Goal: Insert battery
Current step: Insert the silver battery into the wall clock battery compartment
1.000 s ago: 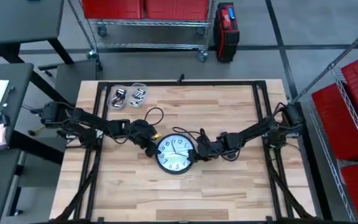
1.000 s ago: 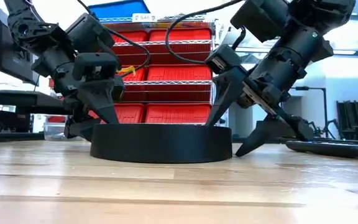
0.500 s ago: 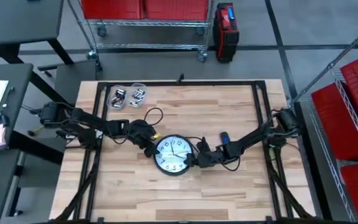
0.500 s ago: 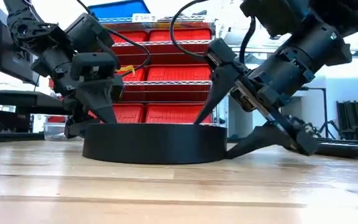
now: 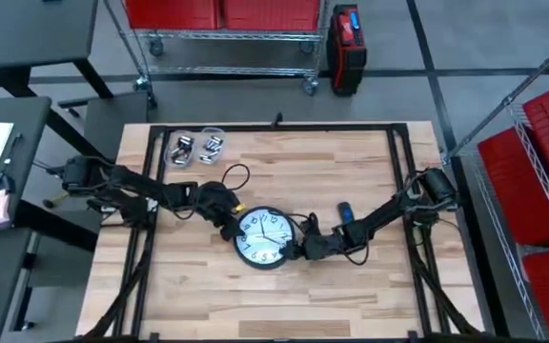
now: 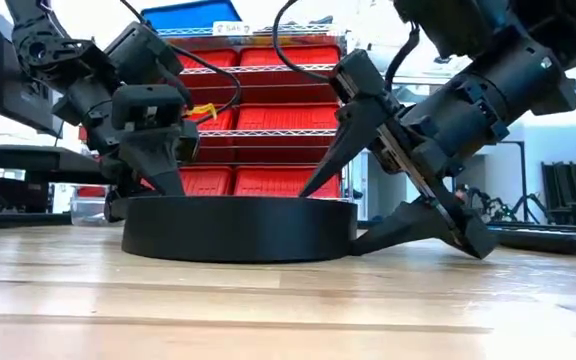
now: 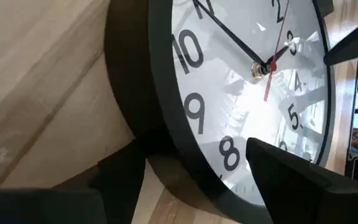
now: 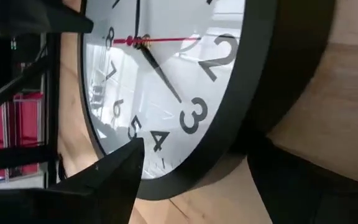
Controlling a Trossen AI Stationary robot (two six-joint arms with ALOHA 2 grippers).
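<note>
A round black-rimmed wall clock (image 5: pixel 263 238) lies face up on the wooden table; it shows as a flat black disc (image 6: pixel 238 228) in the low view. My left gripper (image 5: pixel 233 220) is open at the clock's far left rim, one finger over the white face (image 7: pixel 229 81) and one outside the rim. My right gripper (image 5: pixel 299 250) is open at the near right rim, straddling it the same way. Two clear cups (image 5: pixel 181 150) at the table's far left hold silvery cylinders that look like batteries. My left gripper has one finger (image 7: pixel 291 180) over the clock's face and the other (image 7: pixel 120 180) outside the rim, coming slanting down from the far left; I cannot tell whether either touches the clock. My right gripper comes slanting down from the table's right. Its lower finger (image 6: pixel 398 232) lies along the table against the outer wall of the clock's rim (image 6: pixel 351 225). The upper finger (image 6: pixel 328 160) reaches over the face. The clock rests flat on the table.
A small blue and black object (image 5: pixel 344 211) lies on the table just right of the clock, beside my right arm. A dark flat thing (image 6: pixel 538 238) lies farther right. Bare wood stretches along the near side (image 5: pixel 274 305) and the far right.
My right gripper has swung toward the table's near edge and a little left, and has tipped lower, its lower finger coming down onto the table at the clock's rim. The clock has slid a little toward the table's left. The blue object has come into sight.
</note>
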